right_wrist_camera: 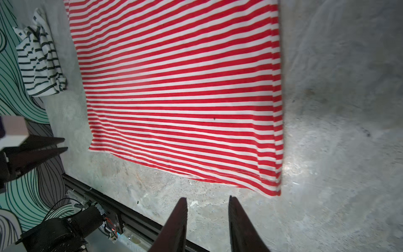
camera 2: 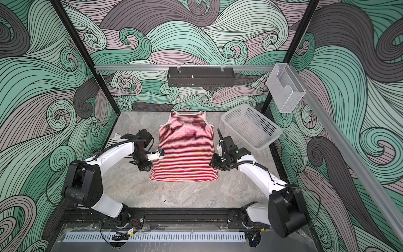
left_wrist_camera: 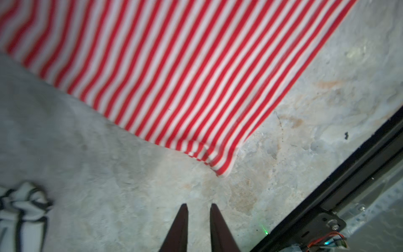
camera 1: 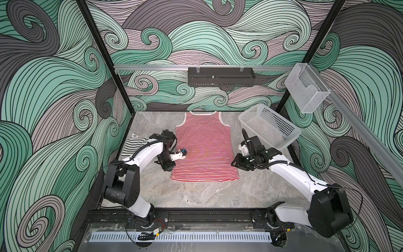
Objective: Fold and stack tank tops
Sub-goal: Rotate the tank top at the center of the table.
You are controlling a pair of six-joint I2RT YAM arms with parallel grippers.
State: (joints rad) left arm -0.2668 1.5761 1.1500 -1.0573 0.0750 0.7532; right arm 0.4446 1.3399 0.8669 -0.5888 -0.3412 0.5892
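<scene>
So in both top views the red-and-white tank top (camera 1: 204, 150) (camera 2: 185, 150) was lying flat in the middle of the table (camera 1: 196, 194), straps toward the far edge and hem toward the near edge. The black-and-white tank top (camera 1: 133, 146) was bunched up over by the left edge, mostly hidden behind the left arm. A white basket (camera 1: 268, 128) sat in the far right corner, clear of both tops. The left gripper (camera 1: 168, 169) hung just off the red top's left side near the hem, and the right gripper (camera 1: 237, 165) was just off its right side, also down near the hem. Honestly couldn't read the jaws from up there. The left wrist view sorted that out: the left gripper (left_wrist_camera: 198, 205) had its two dark fingers a little apart with only bare table between them, nothing in hand, and the red top's hem corner (left_wrist_camera: 220, 165) was close ahead but not touching. The black-and-white top (left_wrist_camera: 21, 213) poked in at the frame's edge, a bit blurry. In the right wrist view it was the same deal: the right gripper (right_wrist_camera: 207, 197) was parted somewhat wider, nothing held, over bare table just short of the red top's hem (right_wrist_camera: 178, 98), with the crumpled black-and-white one (right_wrist_camera: 41, 63) beyond the far side of it.
</scene>
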